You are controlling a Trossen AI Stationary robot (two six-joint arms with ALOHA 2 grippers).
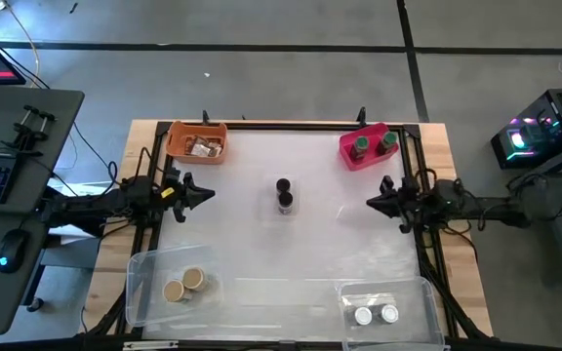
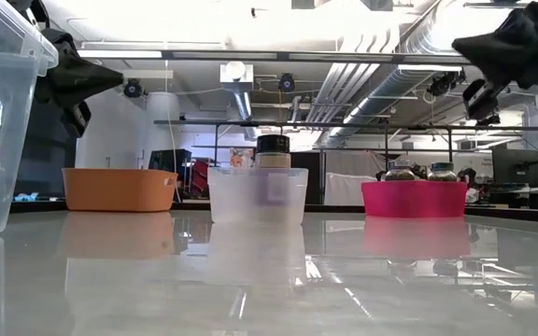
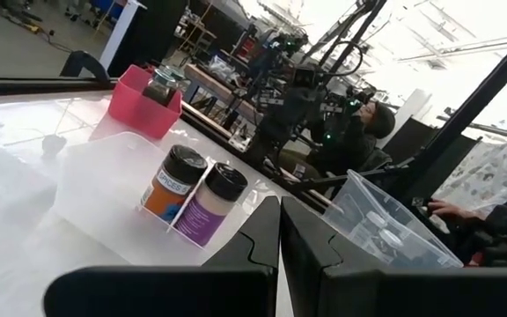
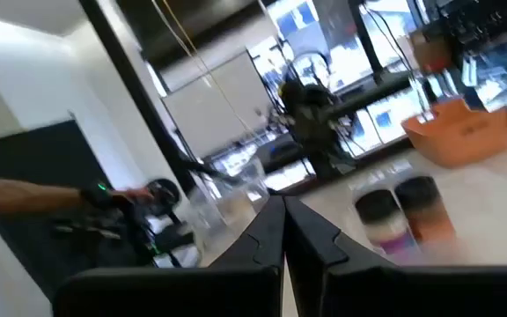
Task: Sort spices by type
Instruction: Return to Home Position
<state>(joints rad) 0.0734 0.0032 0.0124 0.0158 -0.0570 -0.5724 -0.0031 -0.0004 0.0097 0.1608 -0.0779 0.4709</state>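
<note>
High view alone shows every spice: whitish packets (image 1: pixel 203 147) in the orange bin (image 1: pixel 176 136) at upper left, green-capped jars (image 1: pixel 360 145) in the pink bin (image 1: pixel 349 158) at upper right, dark-capped jars (image 1: pixel 284 202) at centre, tan-capped jars (image 1: pixel 193 279) in the lower-left clear tub (image 1: pixel 140 283), and white-capped jars (image 1: pixel 363 315) in the lower-right clear tub (image 1: pixel 413 291). The low view adds that the dark-capped pair stands inside a small clear container (image 2: pixel 257 201). The left gripper (image 1: pixel 209 192) at mid-left and the right gripper (image 1: pixel 371 202) at mid-right hang above the table, pointing at each other, and the wrist views show each pair of fingers pressed together on nothing.
</note>
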